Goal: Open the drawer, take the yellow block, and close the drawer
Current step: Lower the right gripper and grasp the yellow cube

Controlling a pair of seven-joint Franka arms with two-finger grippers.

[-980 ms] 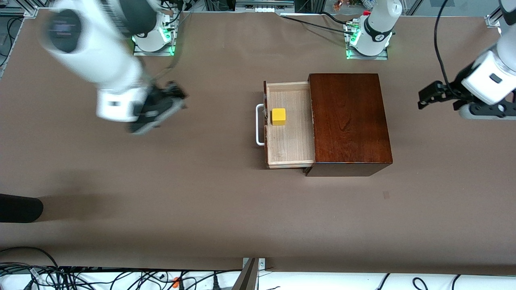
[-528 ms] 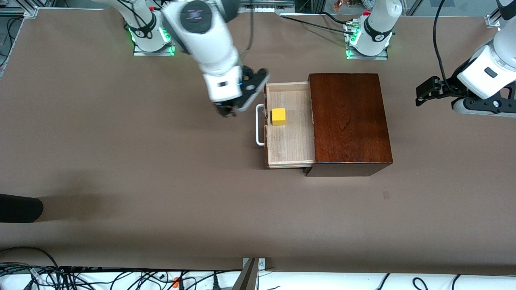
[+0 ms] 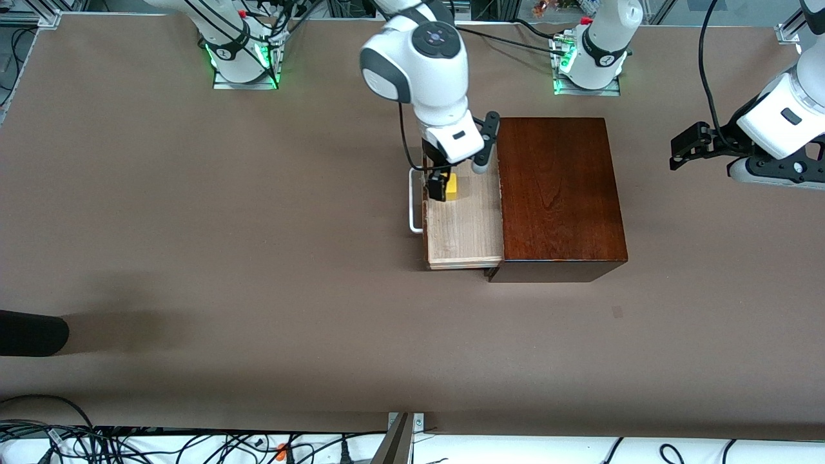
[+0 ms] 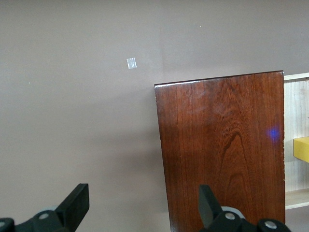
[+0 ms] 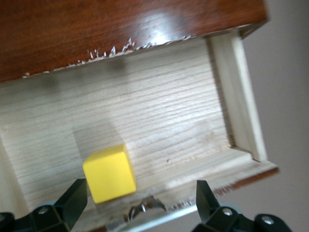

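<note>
The drawer (image 3: 465, 222) stands pulled out of the dark wooden box (image 3: 557, 193), its white loop handle (image 3: 414, 201) toward the right arm's end of the table. The yellow block (image 3: 452, 185) lies in the drawer close to the drawer front, partly hidden by my right gripper (image 3: 457, 179). That gripper hangs open just above the drawer. In the right wrist view the yellow block (image 5: 108, 174) sits on the drawer floor (image 5: 159, 116) next to one finger of the right gripper (image 5: 139, 200). My left gripper (image 3: 684, 149) waits open over the table at the left arm's end; left gripper (image 4: 142, 208), box (image 4: 222, 154).
A black object (image 3: 32, 333) lies at the table's edge at the right arm's end. Cables (image 3: 129, 444) run along the edge nearest the front camera. A small tape mark (image 3: 617, 312) is on the brown table nearer the front camera than the box.
My right arm has swung from the right arm's end of the table to above the open drawer and now covers part of the block. The left arm has barely shifted.
</note>
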